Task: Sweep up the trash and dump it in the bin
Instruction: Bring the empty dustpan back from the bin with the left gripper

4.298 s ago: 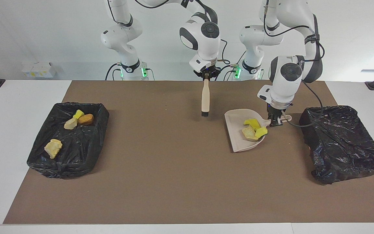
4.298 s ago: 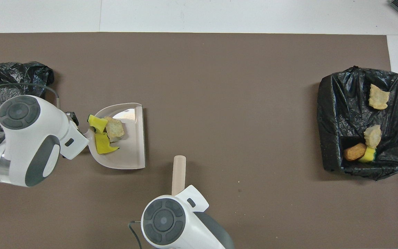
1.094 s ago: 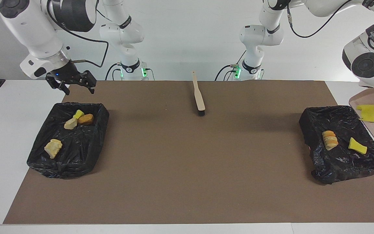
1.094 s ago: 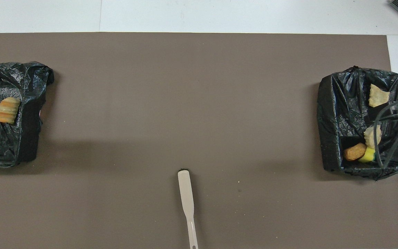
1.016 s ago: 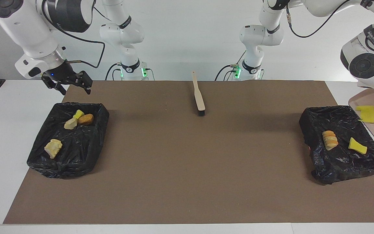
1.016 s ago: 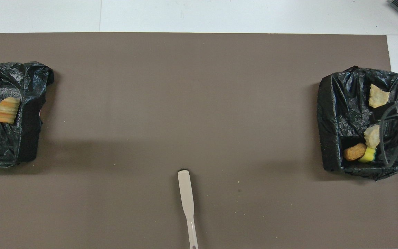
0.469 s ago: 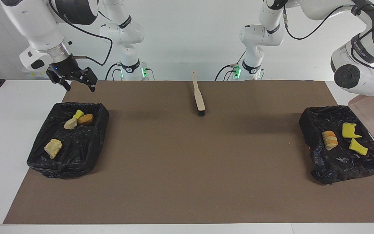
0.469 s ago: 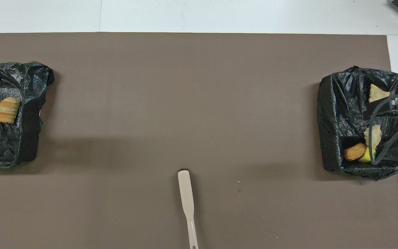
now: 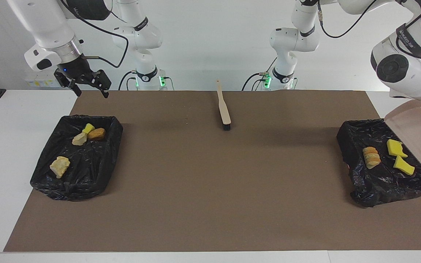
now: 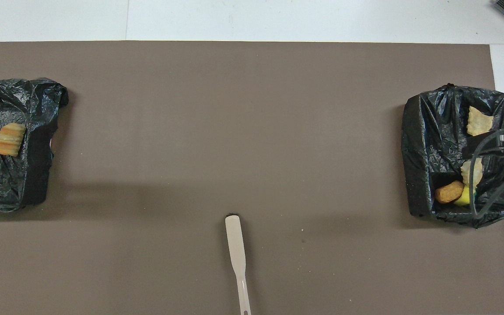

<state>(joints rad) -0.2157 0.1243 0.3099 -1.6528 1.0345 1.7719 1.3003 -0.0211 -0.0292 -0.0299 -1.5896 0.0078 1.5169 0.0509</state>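
The dustpan (image 9: 417, 129) is held tipped over the bin (image 9: 356, 144) at the left arm's end, gripped by the left gripper, itself unseen. The trash (image 9: 394, 148) lies in that bin beneath the pan. The right gripper (image 9: 88, 86), jaws wide and empty, waits.

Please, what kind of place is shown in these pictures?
Most likely a robotics laboratory set up for a cleaning trial. Two white robot arms stand at a white table covered by a brown mat, with two bins lined in black bags and a small brush.
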